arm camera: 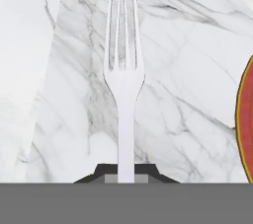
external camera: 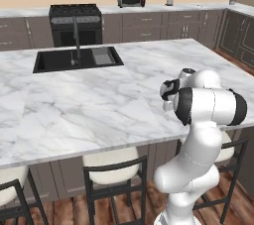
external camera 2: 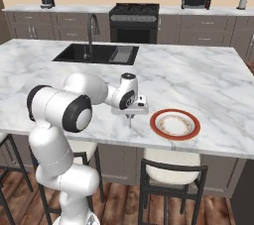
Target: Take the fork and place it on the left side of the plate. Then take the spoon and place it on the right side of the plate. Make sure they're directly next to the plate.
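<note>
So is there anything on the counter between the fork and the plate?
No. In the hand view, just bare marble counter lies between the fork, held in the shut pincer, and the plate.

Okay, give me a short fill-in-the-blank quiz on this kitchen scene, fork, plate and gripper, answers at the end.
1. The gripper is shut on the handle of the ____.
2. In the right base view, the gripper hangs to the ____ of the plate.
3. The plate's broad rim is ____ in colour.
4. In the hand view, the fork has its prongs pointing ____ from the fingertips.

Missing words: fork; left; red-orange; away
</note>
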You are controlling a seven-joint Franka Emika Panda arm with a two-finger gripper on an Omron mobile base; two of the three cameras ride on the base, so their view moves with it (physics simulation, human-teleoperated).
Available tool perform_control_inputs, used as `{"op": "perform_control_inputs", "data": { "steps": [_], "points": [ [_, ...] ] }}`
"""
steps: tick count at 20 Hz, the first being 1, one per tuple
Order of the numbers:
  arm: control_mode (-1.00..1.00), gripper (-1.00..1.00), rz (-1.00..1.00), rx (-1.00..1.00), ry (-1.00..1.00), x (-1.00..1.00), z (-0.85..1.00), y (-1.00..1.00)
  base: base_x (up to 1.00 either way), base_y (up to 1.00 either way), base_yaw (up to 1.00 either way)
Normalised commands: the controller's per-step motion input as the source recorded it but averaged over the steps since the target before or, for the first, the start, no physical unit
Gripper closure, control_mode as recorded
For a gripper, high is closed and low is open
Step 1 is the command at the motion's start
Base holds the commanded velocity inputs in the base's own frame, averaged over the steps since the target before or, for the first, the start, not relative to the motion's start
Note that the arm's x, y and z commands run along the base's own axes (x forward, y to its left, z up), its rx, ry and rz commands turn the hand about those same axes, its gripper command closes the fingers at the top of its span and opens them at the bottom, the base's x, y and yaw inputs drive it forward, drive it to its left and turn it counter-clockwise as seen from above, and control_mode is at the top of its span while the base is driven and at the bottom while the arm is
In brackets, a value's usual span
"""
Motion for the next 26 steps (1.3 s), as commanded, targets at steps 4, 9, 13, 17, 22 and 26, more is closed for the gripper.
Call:
{"op": "perform_control_inputs", "data": {
  "steps": [4,9,13,17,22,26],
  "points": [
    [-1.00,1.00,0.03,0.02,0.00,0.29,-0.29,-0.04,0.00,0.00,0.00],
    [-1.00,1.00,0.00,0.02,0.00,0.16,-0.20,-0.10,0.00,0.00,0.00],
    [-1.00,1.00,0.00,0.03,0.00,0.00,-0.06,-0.17,0.00,0.00,0.00],
    [-1.00,1.00,0.00,0.01,0.00,0.00,-0.10,-0.15,0.00,0.00,0.00],
    [-1.00,-1.00,0.00,0.00,0.00,0.05,-0.15,-0.03,0.00,0.00,0.00],
    [-1.00,-1.00,0.00,0.01,-0.01,-0.08,0.15,-0.01,0.00,0.00,0.00]
  ]
}}
